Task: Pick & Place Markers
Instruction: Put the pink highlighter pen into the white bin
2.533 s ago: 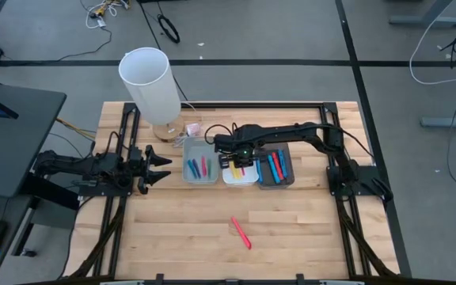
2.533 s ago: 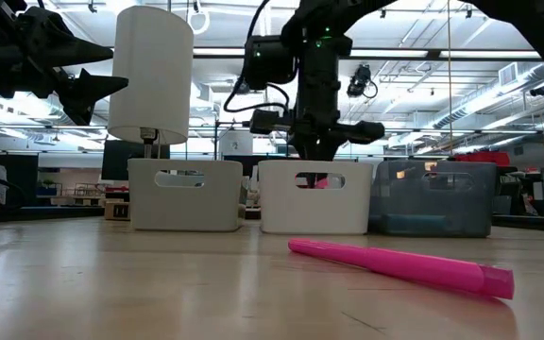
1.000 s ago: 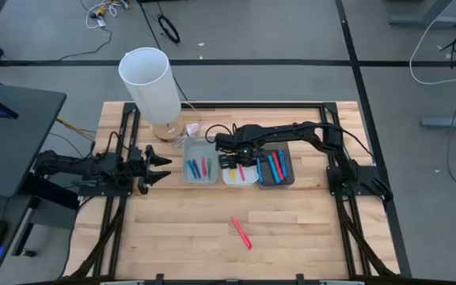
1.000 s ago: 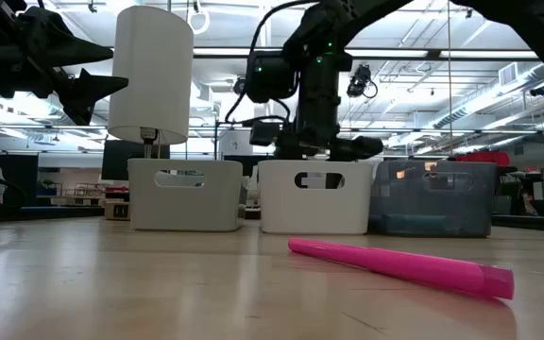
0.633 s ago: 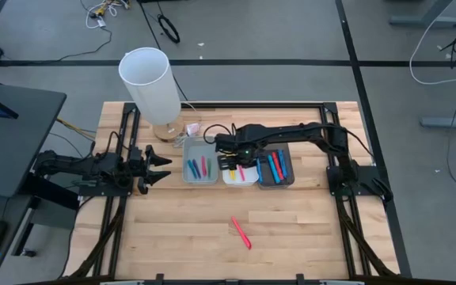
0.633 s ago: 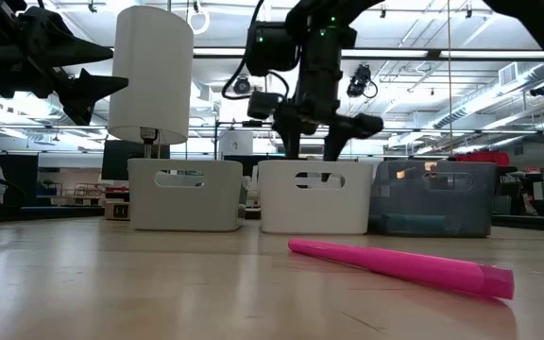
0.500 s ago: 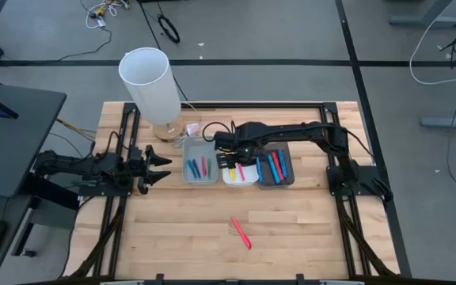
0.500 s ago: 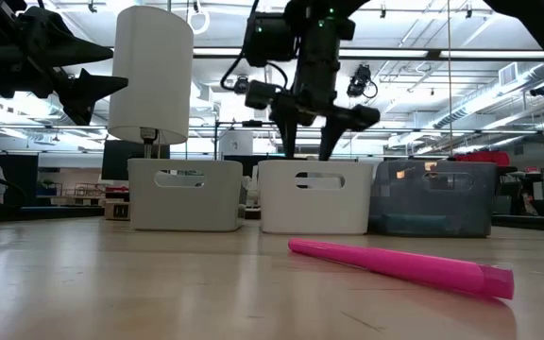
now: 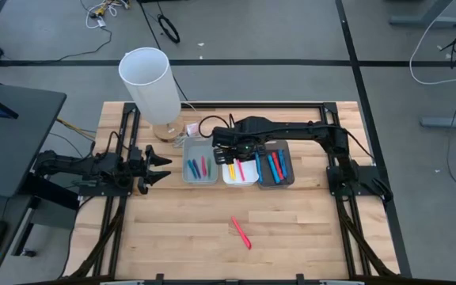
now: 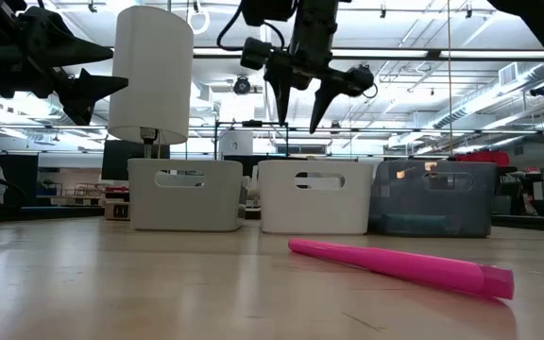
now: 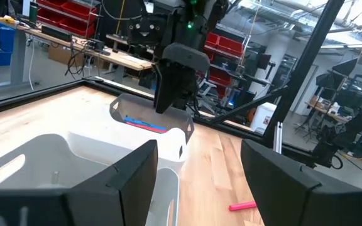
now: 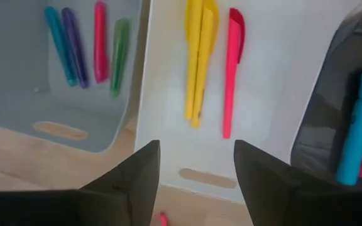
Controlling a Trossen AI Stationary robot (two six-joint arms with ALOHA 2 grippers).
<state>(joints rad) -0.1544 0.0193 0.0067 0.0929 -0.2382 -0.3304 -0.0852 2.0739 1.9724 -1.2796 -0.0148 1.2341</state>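
Note:
One pink marker (image 9: pixel 241 233) lies flat on the bare wood toward the near edge, also seen in the low view (image 10: pixel 399 268). Other markers lie in three bins: blue, purple, pink and green in the left bin (image 12: pixel 87 47), yellow ones and a pink one (image 12: pixel 232 69) in the middle white bin (image 9: pixel 238 180), blue and red in the dark right bin (image 9: pixel 274 166). My right gripper (image 10: pixel 299 118) hangs open and empty above the middle bin, pointing down (image 12: pixel 197 188). My left gripper (image 9: pixel 161 166) waits open and level at the table's left side (image 11: pixel 200 182).
A tall white cylinder lamp (image 9: pixel 150 83) stands at the far left, just behind the left bin. The three bins sit side by side in a row across the table's far middle. Bare wood stretches around the lone pink marker toward the near edge.
My right gripper has risen straight up out of the middle white bin, from between its walls to well above its rim, fingers now open and empty. The pink marker in the middle bin now lies flat; the pink one on the table has not moved.

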